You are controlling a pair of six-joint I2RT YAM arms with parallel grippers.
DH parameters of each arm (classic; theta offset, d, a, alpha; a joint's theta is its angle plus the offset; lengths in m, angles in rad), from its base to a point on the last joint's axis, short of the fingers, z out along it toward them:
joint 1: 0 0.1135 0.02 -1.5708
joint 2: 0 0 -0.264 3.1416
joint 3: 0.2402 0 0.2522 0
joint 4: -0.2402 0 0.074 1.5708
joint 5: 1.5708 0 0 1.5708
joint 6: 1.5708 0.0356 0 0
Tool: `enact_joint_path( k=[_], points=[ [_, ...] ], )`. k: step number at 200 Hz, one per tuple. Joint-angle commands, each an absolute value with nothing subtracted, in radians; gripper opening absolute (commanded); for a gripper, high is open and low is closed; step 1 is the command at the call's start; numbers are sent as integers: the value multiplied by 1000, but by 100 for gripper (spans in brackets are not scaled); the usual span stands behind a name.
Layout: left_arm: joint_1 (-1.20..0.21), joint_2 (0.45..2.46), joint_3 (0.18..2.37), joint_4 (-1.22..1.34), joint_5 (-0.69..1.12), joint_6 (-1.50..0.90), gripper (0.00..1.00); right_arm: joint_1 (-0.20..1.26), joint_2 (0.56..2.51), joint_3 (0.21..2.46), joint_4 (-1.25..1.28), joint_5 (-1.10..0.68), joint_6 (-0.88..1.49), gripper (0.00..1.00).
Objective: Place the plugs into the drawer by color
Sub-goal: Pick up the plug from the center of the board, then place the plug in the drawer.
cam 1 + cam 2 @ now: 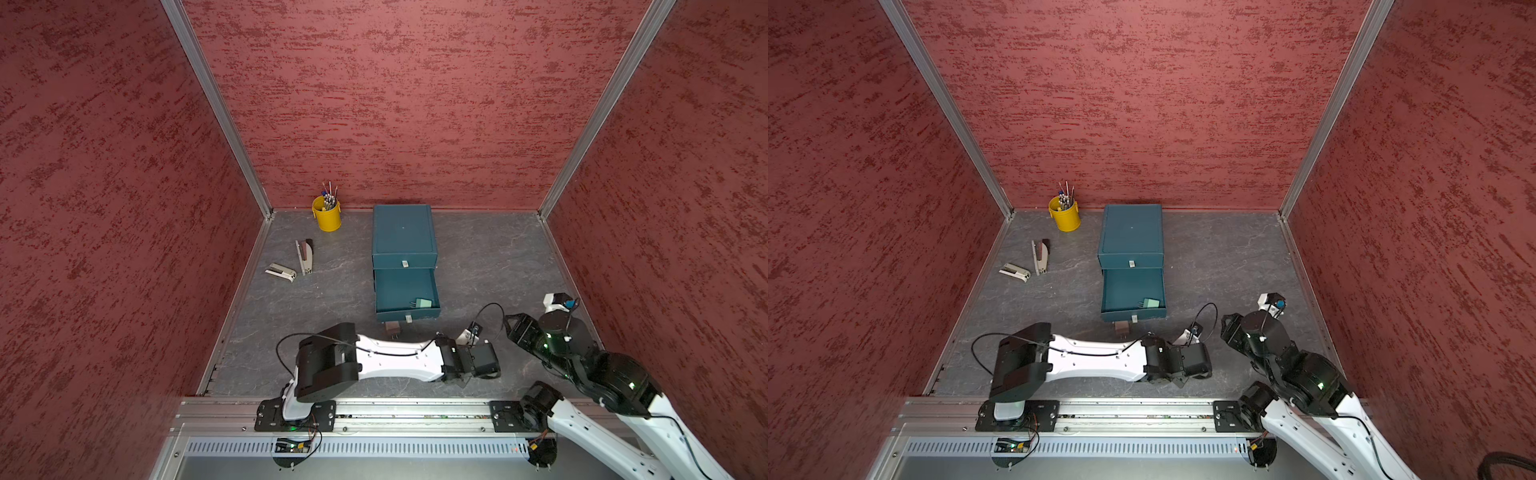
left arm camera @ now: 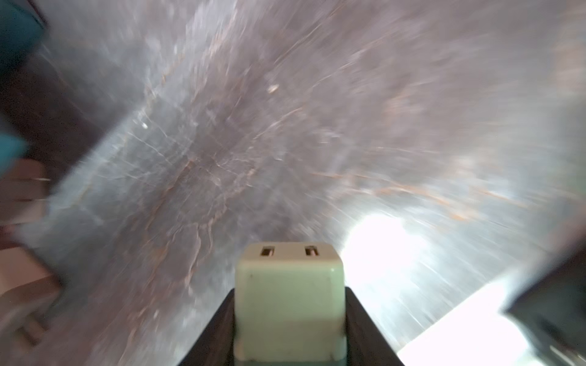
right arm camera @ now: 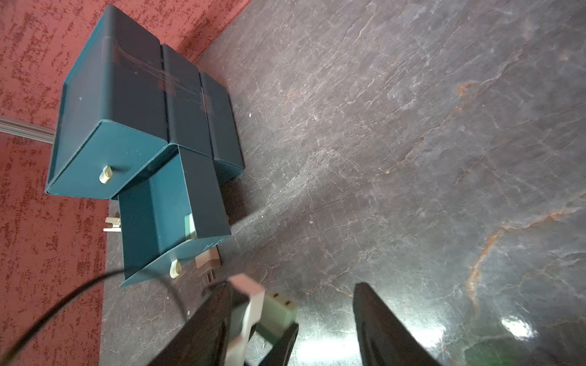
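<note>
Pale green plug (image 2: 289, 285) in left tool (image 2: 290, 320), arm low and outstretched.

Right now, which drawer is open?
The middle drawer: it is pulled out toward the arms, and a green plug lies inside it. The upper drawer is shut.

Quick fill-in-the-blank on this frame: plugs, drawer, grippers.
1. The left gripper grips a cube plug, pale ___ in colour.
2. The drawer containing the green plug is ___.
3. The tan plug lies on the table in ___ of that drawer.
4. The right gripper holds ___.

Missing words: green; open; front; nothing.
</note>
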State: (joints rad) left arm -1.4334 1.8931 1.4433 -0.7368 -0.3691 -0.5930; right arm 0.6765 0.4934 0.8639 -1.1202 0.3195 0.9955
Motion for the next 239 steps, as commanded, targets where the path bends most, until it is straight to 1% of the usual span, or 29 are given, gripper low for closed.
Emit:
enact_joint_path(
  k=[1,25,39,61,80,95,112,157,160,163,171,177,186,195,204,213,239],
  points=[
    [-1428,1751,1534,-859,-432,-578,0,670,504,904,-1129,372,962,64],
    [-1392,1631,1609,-944,-442,-571,0,669,527,901,-1106,371,947,64],
    [-1339,1573,1649,-989,-440,-559,0,670,532,889,-1081,355,943,63],
    [-1156,1512,1654,-1013,-355,-520,0,670,546,868,-1043,325,942,62],
    [-977,1494,1562,-957,-213,-505,0,670,556,853,-1020,302,945,61],
    [-899,1486,1463,-884,-131,-503,0,670,556,845,-1017,294,946,60],
    [-872,1488,1387,-836,-91,-508,0,670,545,843,-1029,294,948,60],
    [-848,1504,1276,-766,-75,-535,0,670,542,813,-1006,265,949,59],
    [-845,1508,1273,-764,-77,-536,4,670,544,811,-999,260,948,59],
    [-841,1511,1269,-762,-81,-540,10,669,546,807,-992,255,947,59],
    [-835,1515,1261,-753,-90,-547,29,670,552,796,-973,239,945,59],
    [-832,1514,1256,-740,-89,-548,40,670,556,785,-957,224,944,59],
    [-831,1506,1246,-720,-91,-545,53,670,560,764,-924,192,938,61],
    [-831,1497,1241,-708,-96,-545,63,673,558,741,-889,160,937,63],
    [-831,1489,1242,-702,-105,-545,70,675,550,721,-847,132,936,64],
    [-831,1480,1247,-701,-110,-541,73,682,537,699,-807,108,933,65],
    [-831,1457,1283,-723,-118,-534,76,699,518,642,-678,24,914,68]
  ],
)
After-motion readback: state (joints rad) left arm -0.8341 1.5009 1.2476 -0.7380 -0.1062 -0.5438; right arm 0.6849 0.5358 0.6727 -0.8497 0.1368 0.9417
